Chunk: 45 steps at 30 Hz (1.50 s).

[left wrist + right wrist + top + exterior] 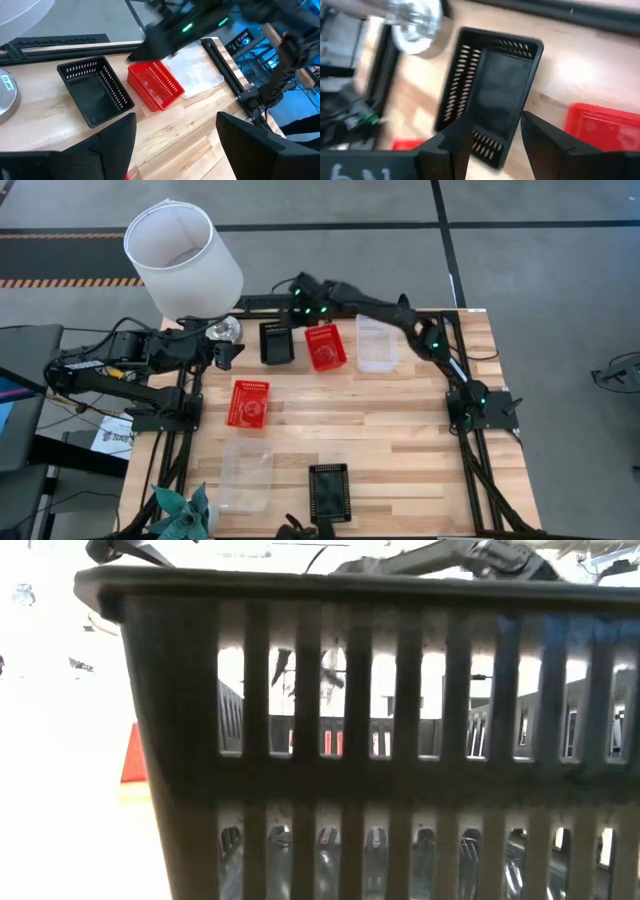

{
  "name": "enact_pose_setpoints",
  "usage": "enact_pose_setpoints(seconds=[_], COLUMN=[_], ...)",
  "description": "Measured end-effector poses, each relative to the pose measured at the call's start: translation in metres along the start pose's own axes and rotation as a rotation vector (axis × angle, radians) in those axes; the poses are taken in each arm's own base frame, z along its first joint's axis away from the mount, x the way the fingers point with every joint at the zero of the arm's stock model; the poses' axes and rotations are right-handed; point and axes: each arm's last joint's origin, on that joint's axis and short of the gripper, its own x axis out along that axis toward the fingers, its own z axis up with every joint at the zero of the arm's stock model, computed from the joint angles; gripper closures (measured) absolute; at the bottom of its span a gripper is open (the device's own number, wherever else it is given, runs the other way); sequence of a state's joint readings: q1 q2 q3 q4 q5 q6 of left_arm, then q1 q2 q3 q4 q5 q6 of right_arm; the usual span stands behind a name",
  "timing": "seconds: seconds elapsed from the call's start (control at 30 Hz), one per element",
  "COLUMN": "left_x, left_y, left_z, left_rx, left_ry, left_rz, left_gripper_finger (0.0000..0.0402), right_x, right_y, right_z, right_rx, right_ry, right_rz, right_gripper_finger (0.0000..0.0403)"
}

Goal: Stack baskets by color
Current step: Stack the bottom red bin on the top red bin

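Observation:
A black basket [276, 342], a red basket [326, 347] and a clear basket [377, 343] rest on their bottoms in a row at the table's far side. Another red basket [248, 403] sits left of centre. A clear basket [246, 473] and a black basket [329, 492] stand near the front edge. My right gripper [495, 145] hangs open just above the far black basket [492, 95], apart from it. My left gripper [175, 150] waits open at the far left, above the table, and touches nothing.
A white lampshade [183, 260] on its metal base [225, 330] stands at the far left corner, next to the far black basket. The near black basket [400, 740] fills the low view. A green leafy plant [185, 510] sits at the near left corner.

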<state>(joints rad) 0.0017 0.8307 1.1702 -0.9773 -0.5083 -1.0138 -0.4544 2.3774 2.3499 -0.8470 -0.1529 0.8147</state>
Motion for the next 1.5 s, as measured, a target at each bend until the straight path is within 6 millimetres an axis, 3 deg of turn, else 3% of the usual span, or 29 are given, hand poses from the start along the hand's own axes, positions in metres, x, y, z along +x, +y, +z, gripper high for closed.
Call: enact_pose_setpoints(seconds=[0.13,0.3,0.4,0.5,0.67,0.9,1.2,1.3,1.5], left_x=[0.000,0.000,-0.001,-0.001,0.011,0.048,0.076,0.088,0.114], left_y=[0.003,0.007,0.009,0.012,0.021,0.036,0.066,0.073,0.088], left_z=[-0.003,-0.007,-0.009,-0.012,-0.029,-0.068,-0.107,-0.120,-0.150], left_rx=[0.026,0.045,0.034,0.034,-0.010,-0.001,-0.021,-0.061,-0.153], left_ry=[0.049,0.113,0.148,0.200,0.359,0.479,0.529,0.523,0.562], left_rz=[0.009,0.038,0.046,0.074,0.168,0.322,0.484,0.461,0.412], left_gripper_finger=[0.0140,0.0140,0.0140,0.0140,0.0140,0.0140,0.0140,0.0140,0.0140], right_x=[-0.061,-0.129,-0.171,-0.200,-0.247,-0.272,-0.287,-0.286,-0.282], right_y=[0.006,0.013,0.018,0.029,0.046,0.045,0.035,0.033,0.032], right_z=[-0.002,-0.026,-0.050,-0.081,-0.133,-0.201,-0.277,-0.292,-0.304], right_rx=[-0.092,-0.204,-0.255,-0.338,-0.352,-0.309,-0.197,-0.169,-0.137], right_ry=[0.029,0.133,0.201,0.191,0.153,0.129,0.114,0.099,0.076], right_rz=[-0.054,-0.125,-0.190,-0.286,-0.229,-0.272,-0.305,-0.317,-0.339], right_gripper_finger=[0.0224,0.0234,0.0236,0.0236,0.0235,0.0235,0.0235,0.0235,0.0235])
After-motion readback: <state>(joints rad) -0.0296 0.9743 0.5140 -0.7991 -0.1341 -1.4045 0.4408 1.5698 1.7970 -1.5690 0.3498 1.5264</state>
